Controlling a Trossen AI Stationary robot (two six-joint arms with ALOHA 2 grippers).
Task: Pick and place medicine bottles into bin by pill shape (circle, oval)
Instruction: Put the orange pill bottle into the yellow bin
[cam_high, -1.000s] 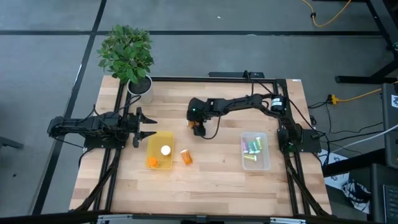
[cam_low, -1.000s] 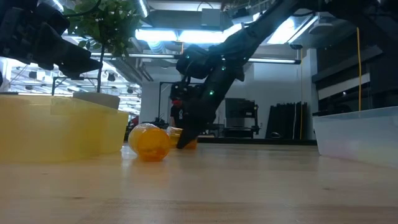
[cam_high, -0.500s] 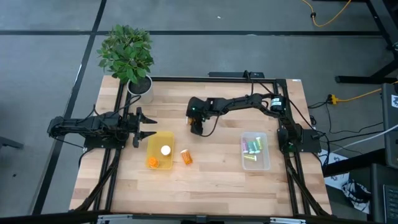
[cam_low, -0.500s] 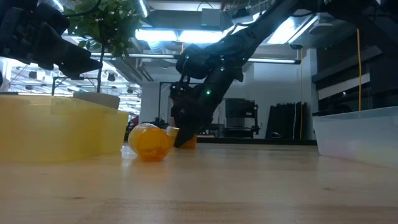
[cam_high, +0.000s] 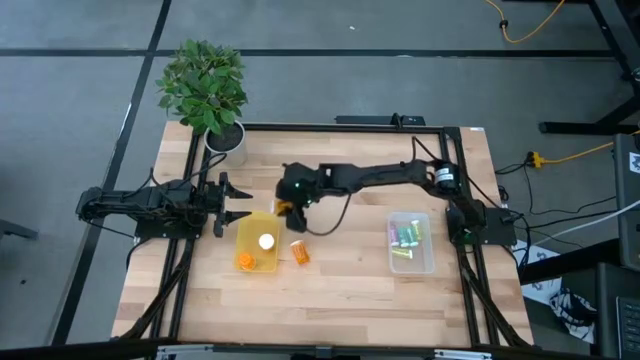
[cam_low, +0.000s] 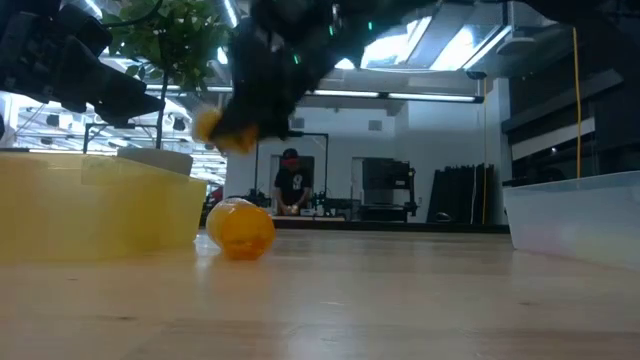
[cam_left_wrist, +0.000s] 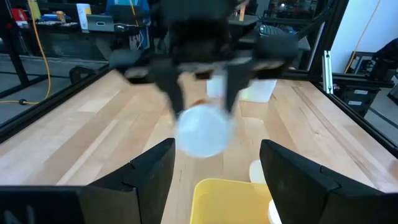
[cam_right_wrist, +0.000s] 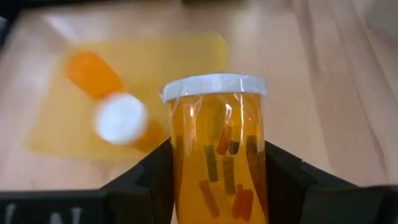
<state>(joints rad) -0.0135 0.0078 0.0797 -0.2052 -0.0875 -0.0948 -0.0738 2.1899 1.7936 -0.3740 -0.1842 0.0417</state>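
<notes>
The right tool (cam_high: 290, 203) holds a see-through orange medicine bottle with a white cap (cam_right_wrist: 216, 149). Its two dark fingers (cam_right_wrist: 155, 177) are closed tight on the bottle's sides. The bottle is up in the air, above the pale wooden surface (cam_high: 340, 290). It hangs just beside the far corner of the small yellow plastic tray (cam_high: 258, 243). Inside the bottle are long thin pills in orange and green.

The yellow tray has two more orange bottles in it. One stands up and shows its round white cap (cam_high: 266, 241). The other stands upside down near the front edge (cam_high: 246, 262). One more orange bottle (cam_high: 299, 252) lies on the wood just beside the tray, between it and the middle of the surface.

The clear plastic tray (cam_high: 412, 243) sits well apart, on the right side. It holds a small bunch of pale green, purple and yellow vials (cam_high: 405, 236). They are too small to count, maybe five.

The left tool (cam_high: 232, 204) waits near the left edge, with its fingers spread open and nothing in them. The middle and front of the surface are bare wood. A white pot with a green leafy plant (cam_high: 222, 132) stands at the far left corner.

In the low view the held bottle is a blur, and the right arm hides part of it.
</notes>
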